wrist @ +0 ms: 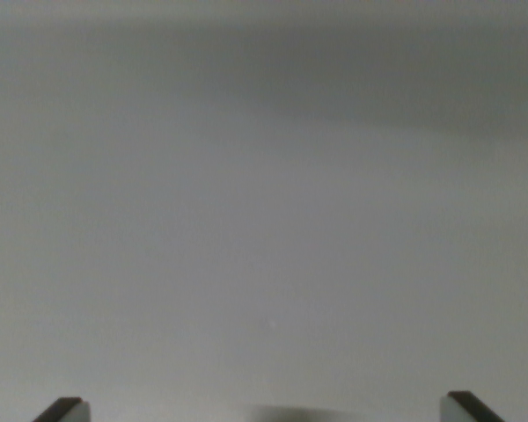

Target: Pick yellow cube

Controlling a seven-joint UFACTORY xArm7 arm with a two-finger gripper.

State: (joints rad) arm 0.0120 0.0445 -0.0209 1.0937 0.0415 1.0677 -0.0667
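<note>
No yellow cube shows in the wrist view. My gripper (264, 410) is open: its two dark fingertips (63, 410) poke in at the bottom corners, far apart, with nothing between them. Below them lies a plain grey surface (264, 220), blurred and featureless.
A darker band of shadow (361, 79) crosses the top of the grey surface. A faint dark smudge (286, 413) sits at the bottom edge between the fingertips. Nothing else is visible.
</note>
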